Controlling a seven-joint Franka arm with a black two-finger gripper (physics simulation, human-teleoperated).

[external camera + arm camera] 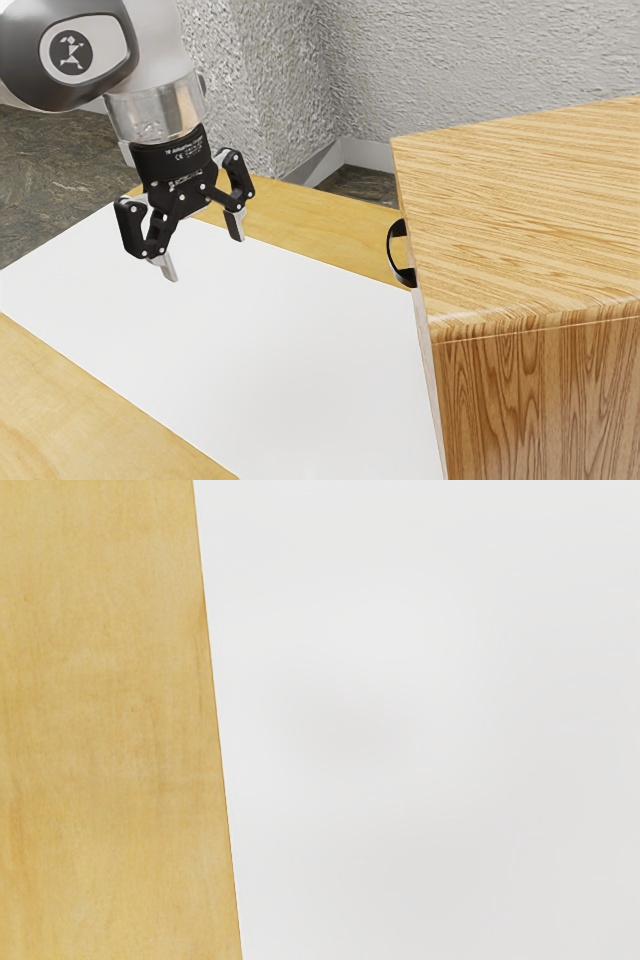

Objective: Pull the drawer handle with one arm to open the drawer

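Your gripper [204, 252] hangs released, fingers spread with nothing between them, above the white sheet [260, 350], well apart from the wooden cabinet [520, 250]. The drawer handle [398, 255] — a black loop — juts from the cabinet's face on the side toward the gripper. The sheet reaches the cabinet's foot.
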